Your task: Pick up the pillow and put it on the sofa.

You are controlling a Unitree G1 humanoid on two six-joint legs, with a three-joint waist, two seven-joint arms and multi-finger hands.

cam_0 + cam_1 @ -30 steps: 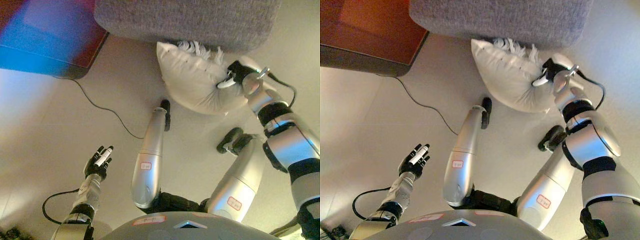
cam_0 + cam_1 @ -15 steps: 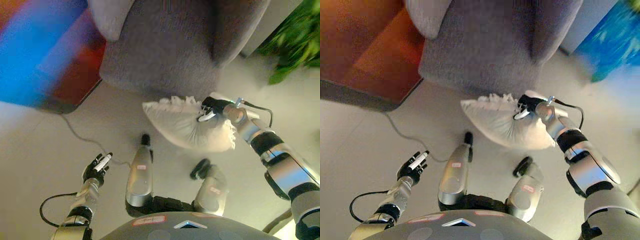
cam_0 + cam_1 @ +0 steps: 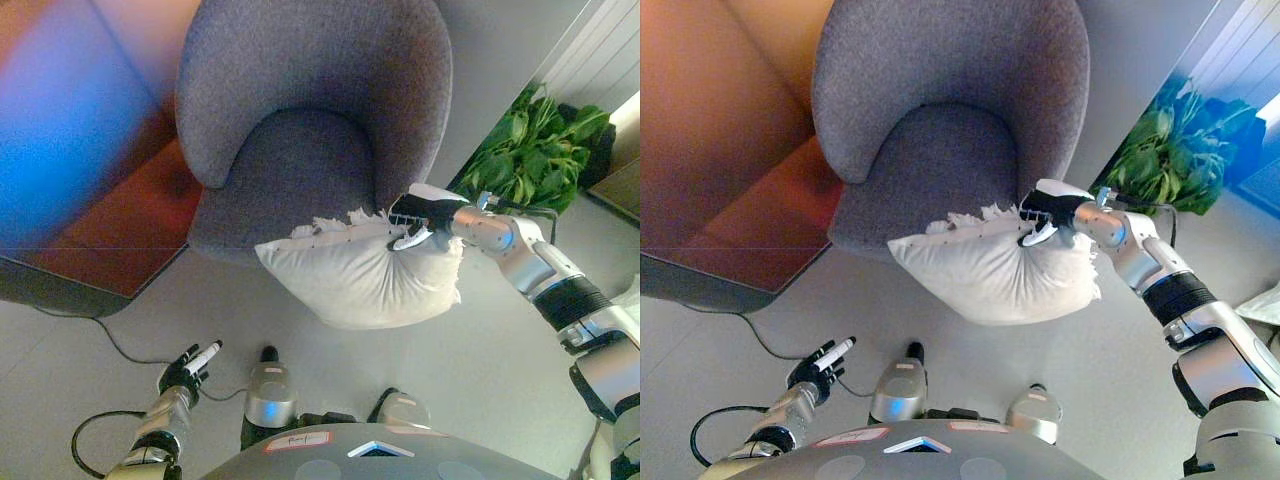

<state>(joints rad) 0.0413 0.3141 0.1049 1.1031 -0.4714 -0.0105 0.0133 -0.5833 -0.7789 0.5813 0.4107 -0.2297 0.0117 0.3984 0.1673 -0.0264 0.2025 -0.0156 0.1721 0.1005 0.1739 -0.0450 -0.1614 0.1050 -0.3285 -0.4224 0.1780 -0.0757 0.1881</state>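
A white pillow (image 3: 360, 275) with a fringed top edge hangs in the air, just in front of the grey sofa chair (image 3: 310, 110). My right hand (image 3: 418, 214) is shut on the pillow's upper right corner, level with the chair's front seat edge. The pillow's upper edge overlaps the seat front in both eye views; I cannot tell whether they touch. My left hand (image 3: 188, 367) hangs low at the lower left, fingers straight, holding nothing.
A dark red-brown low table (image 3: 740, 225) stands left of the chair. A green leafy plant (image 3: 530, 150) stands to the chair's right, behind my right arm. A black cord (image 3: 120, 345) runs over the pale floor from the table.
The camera has tilted up, bringing the whole chair and the plant into view. My right hand has lifted the pillow off the floor to the height of the seat front.
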